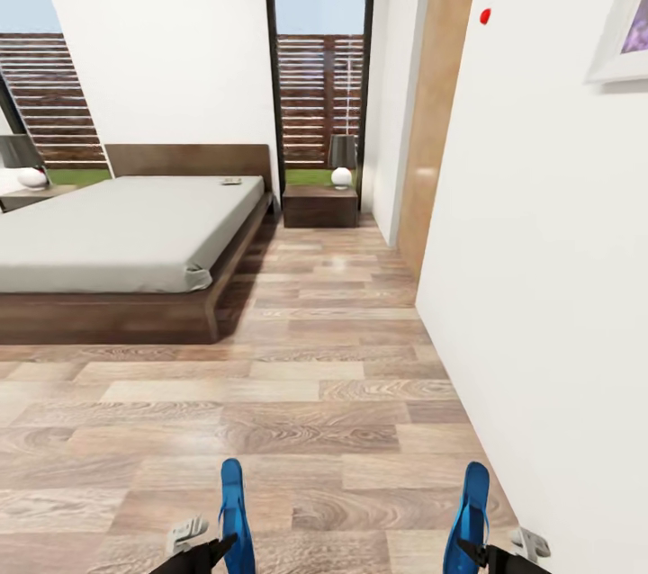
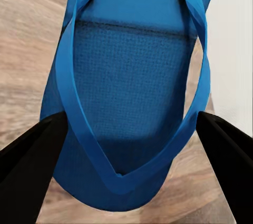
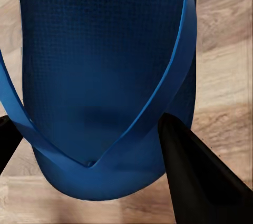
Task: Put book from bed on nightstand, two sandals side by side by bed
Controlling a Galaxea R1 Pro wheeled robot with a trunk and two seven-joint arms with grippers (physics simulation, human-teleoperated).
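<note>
At near edge of head view, left gripper [image 1: 225, 545] is clamped on one sandal [image 1: 234, 515], right gripper [image 1: 468, 549] clamped on the other sandal [image 1: 470, 515]. Both wrist views confirm: black fingers [image 2: 31, 161] pinch the toe end of the blue sole [image 2: 132, 76] from both sides, same on the right, fingers [image 3: 195, 176] against sole [image 3: 105, 76]. Each flip-flop is carried off the wood floor [image 1: 315, 394], toe end in the jaws, heel pointing away from the robot.

Step, as I read it: sandals picked, now in transit toward the bed [image 1: 117, 232], which sits far left. Book [image 1: 231, 181] is a small flat thing on the mattress near the headboard, far right corner of the bed, untouched. Too small to read the cover.

Next move needs: drive forward and left along the bed's right side, lower both arms, set the pair down parallel on the floor just beside the frame, then release. After that, book to the nightstand [image 1: 319, 205], far centre, just right of the bed.

Count:
- sandals: 2, one per gripper
- book: 1
- bed: 1
- nightstands: 2, second one [image 1: 31, 194] at far left edge
- lamps: 2, one [image 1: 342, 162] on the right stand, one [image 1: 22, 162] on the left
</note>
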